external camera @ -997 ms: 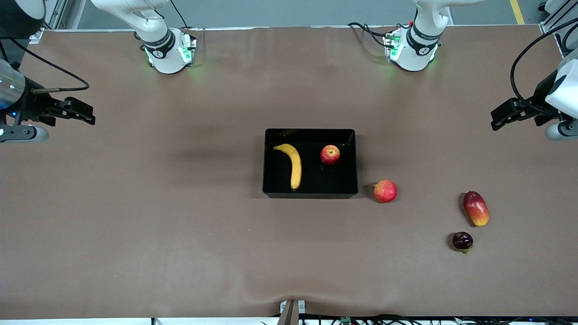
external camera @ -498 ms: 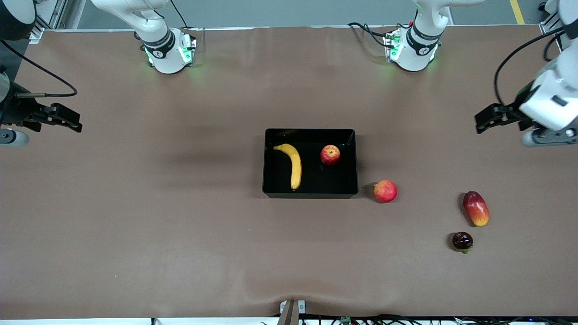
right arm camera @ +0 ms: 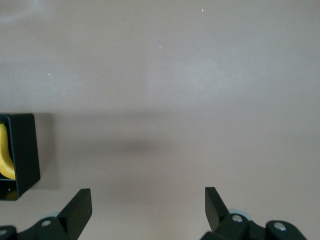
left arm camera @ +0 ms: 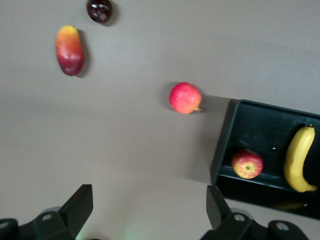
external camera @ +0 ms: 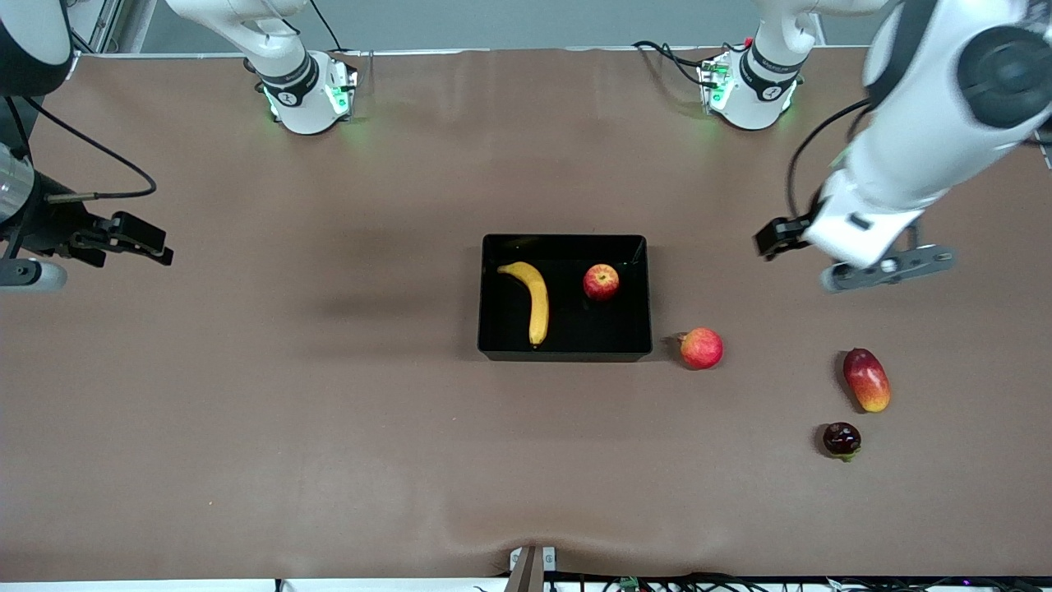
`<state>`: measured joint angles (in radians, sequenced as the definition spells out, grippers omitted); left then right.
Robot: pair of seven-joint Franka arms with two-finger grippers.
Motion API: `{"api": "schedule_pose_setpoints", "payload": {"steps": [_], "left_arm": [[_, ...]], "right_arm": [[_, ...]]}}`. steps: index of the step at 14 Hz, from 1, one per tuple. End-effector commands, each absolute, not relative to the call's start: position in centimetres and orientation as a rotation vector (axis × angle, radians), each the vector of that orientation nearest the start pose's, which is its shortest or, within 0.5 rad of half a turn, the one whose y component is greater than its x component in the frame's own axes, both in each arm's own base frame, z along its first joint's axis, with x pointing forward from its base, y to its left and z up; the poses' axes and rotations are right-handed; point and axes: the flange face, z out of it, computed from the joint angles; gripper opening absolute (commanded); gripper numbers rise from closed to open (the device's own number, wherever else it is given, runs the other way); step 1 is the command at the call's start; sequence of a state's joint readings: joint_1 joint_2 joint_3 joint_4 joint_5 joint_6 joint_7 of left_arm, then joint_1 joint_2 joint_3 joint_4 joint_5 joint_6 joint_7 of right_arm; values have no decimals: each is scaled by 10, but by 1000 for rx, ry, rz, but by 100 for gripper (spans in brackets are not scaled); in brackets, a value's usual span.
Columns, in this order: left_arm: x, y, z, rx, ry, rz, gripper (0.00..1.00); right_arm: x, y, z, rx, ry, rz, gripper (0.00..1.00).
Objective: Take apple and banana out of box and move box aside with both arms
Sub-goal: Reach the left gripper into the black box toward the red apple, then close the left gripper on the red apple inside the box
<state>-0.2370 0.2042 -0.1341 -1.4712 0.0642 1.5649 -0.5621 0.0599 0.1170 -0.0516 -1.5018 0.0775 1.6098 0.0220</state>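
Note:
The black box (external camera: 564, 355) sits mid-table with the yellow banana (external camera: 534, 300) and the small red apple (external camera: 601, 282) lying apart inside it. My left gripper (external camera: 777, 237) hangs open and empty over bare table beside the box, toward the left arm's end. Its wrist view shows the box (left arm camera: 222, 145), apple (left arm camera: 247, 164) and banana (left arm camera: 299, 159) ahead of the open gripper (left arm camera: 149, 205). Over the table's right-arm end, my right gripper (external camera: 140, 238) is open and empty. In its wrist view the gripper (right arm camera: 148, 207) faces bare cloth, with the box (right arm camera: 27, 150) and banana (right arm camera: 5, 160) at the edge.
A pinkish-red round fruit (external camera: 701, 348) lies just outside the box's corner toward the left arm's end. Farther that way lie a red-and-yellow mango (external camera: 866, 380) and a small dark fruit (external camera: 842, 439), nearer the front camera. Brown cloth (external camera: 329, 411) covers the table.
The left arm has swung in from the table's end toward the box, its gripper still open. The right gripper has shifted only slightly. The fruits and the box have not moved.

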Motion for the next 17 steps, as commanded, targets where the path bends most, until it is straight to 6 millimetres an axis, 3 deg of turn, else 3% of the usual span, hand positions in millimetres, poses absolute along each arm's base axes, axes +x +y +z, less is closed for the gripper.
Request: {"api": "schedule_pose_setpoints", "payload": {"steps": [1, 3, 7, 11, 17], "left_arm": [[578, -241, 526, -3051, -369, 139, 100], [579, -264, 504, -3035, -451, 142, 100], [562, -310, 455, -3021, -568, 113, 100], [547, -327, 409, -3019, -635, 89, 100], [528, -327, 343, -3004, -782, 64, 100]], "right_arm": [[605, 22, 578, -3050, 21, 38, 100], [610, 23, 565, -3054, 19, 66, 100], [612, 21, 566, -3053, 37, 45, 100], [612, 22, 567, -3051, 37, 43, 100], [622, 23, 552, -3054, 37, 34, 100]]}}
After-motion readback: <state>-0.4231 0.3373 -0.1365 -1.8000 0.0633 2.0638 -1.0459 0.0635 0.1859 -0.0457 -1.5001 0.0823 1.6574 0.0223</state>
